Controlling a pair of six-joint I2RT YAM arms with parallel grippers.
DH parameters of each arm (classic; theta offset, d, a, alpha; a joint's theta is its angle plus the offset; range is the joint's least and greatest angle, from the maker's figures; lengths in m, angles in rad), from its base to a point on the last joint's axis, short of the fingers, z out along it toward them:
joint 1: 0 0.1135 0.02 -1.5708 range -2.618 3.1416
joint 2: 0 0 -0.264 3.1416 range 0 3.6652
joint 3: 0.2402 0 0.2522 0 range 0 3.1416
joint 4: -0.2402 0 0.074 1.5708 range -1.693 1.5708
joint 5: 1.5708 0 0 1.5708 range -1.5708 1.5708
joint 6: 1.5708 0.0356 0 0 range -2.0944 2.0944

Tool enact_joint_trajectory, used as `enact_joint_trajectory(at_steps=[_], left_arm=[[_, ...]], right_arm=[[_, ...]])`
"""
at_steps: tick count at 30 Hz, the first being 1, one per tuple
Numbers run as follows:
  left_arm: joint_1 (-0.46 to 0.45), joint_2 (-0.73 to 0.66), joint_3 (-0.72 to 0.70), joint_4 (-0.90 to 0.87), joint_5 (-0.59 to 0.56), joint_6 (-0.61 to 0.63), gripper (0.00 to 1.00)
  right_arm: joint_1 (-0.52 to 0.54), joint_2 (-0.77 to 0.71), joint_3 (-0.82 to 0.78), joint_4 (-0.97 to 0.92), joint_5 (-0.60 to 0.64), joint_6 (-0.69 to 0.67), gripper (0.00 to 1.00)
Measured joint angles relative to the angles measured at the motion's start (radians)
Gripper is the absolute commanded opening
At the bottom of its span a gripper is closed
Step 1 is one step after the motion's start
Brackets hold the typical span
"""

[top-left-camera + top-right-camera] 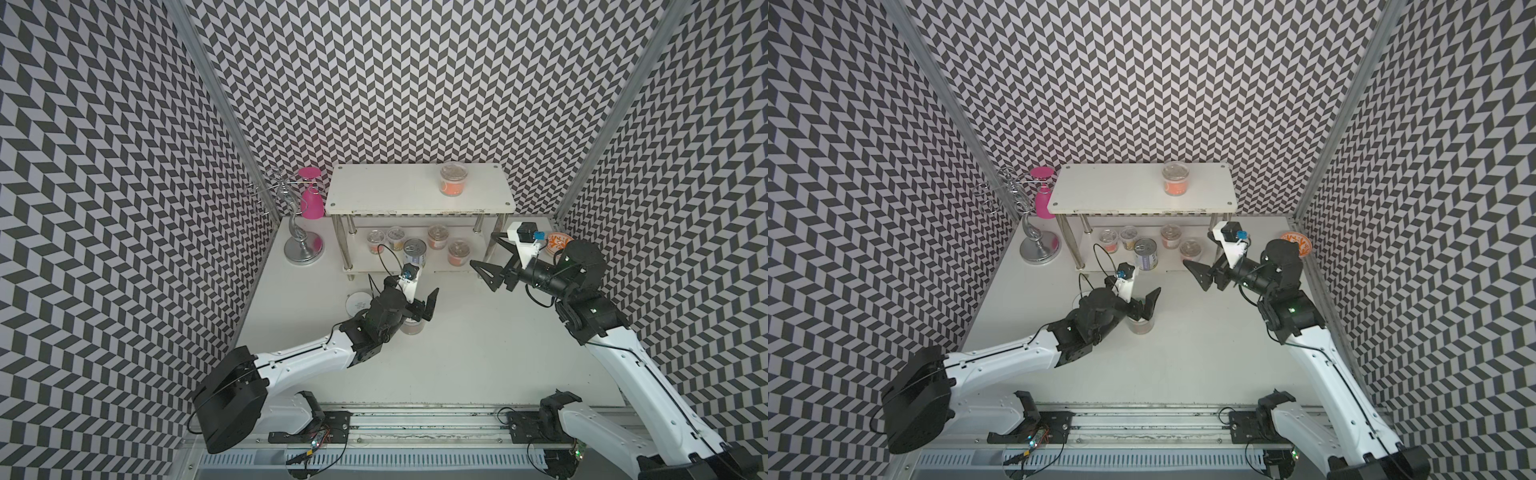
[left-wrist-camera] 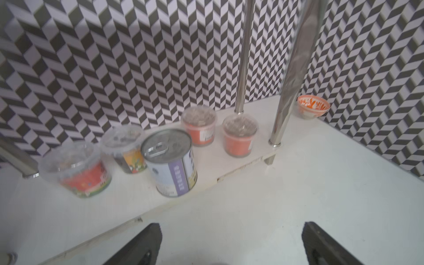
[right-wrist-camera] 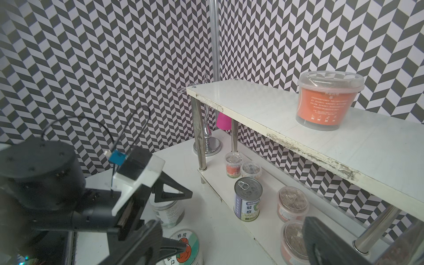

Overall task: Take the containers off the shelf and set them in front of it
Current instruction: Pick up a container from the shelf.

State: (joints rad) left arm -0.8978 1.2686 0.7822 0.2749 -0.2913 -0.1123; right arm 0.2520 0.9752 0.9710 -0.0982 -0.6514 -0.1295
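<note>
Sitting on shelf [image 1: 395, 195]: sealed tin can [image 1: 414, 249], five lidded cups [image 1: 453, 179], contents unclear; left jaws, right jaws apart.

**Shelf** [image 1: 415, 195]: white, two tiers, chrome legs, at the back of the worktop [image 1: 457, 357].
- Top tier: one orange-labelled cup [image 1: 453, 179].
- Lower tier: four clear cups [image 1: 437, 237], and a tin can [image 1: 414, 253] at the front edge.

**In front of the shelf:** a white-lidded jar [image 1: 358, 305] and a second jar [image 1: 411, 327], both partly hidden by the left arm.

**Left end effector** [image 1: 422, 309]: directly above the second jar.

**Right end effector** [image 1: 482, 248]: jaws apart, empty, near the lower tier's right end.

**Beside the shelf:** pink goblet [image 1: 311, 203] inverted on a silver wire stand [image 1: 297, 237]; patterned bowl [image 1: 557, 242].
</note>
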Motion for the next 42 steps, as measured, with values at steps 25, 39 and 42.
enact_joint_trajectory(at_steps=[25,39,42], left_arm=[[0.232,0.621,1.179,-0.422,0.305,0.250,1.00],[0.270,0.789,1.379,-0.452,0.320,0.189,0.95],[0.270,0.795,1.382,-0.448,0.331,0.181,0.92]], right_arm=[[0.000,-0.021,0.029,-0.006,-0.004,0.048,1.00],[-0.001,-0.021,0.038,-0.015,0.008,0.048,1.00],[-0.001,-0.021,0.043,-0.022,0.008,0.047,1.00]])
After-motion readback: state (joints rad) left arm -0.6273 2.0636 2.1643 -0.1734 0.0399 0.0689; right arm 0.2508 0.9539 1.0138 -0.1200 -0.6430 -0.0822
